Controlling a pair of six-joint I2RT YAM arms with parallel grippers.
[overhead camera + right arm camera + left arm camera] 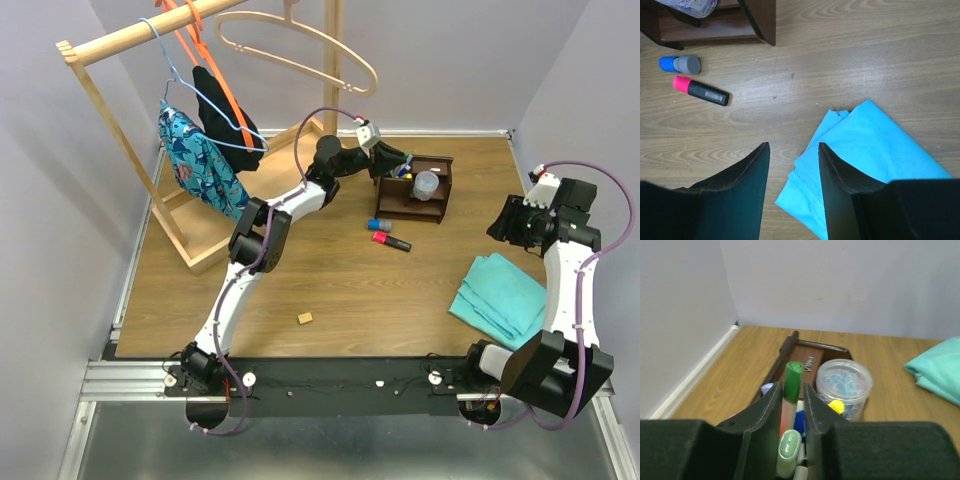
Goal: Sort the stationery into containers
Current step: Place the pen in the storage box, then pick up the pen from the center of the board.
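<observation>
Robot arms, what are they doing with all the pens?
They are tidying pens into the brown organizer. The left arm's tool is over it with a green-capped marker between its fingers; I can't tell if it is gripping or letting go. The right arm's tool hangs open and empty above the teal cloth. A pink-capped marker, a blue-and-grey piece and a tan eraser lie on the table, not yet sorted.
</observation>
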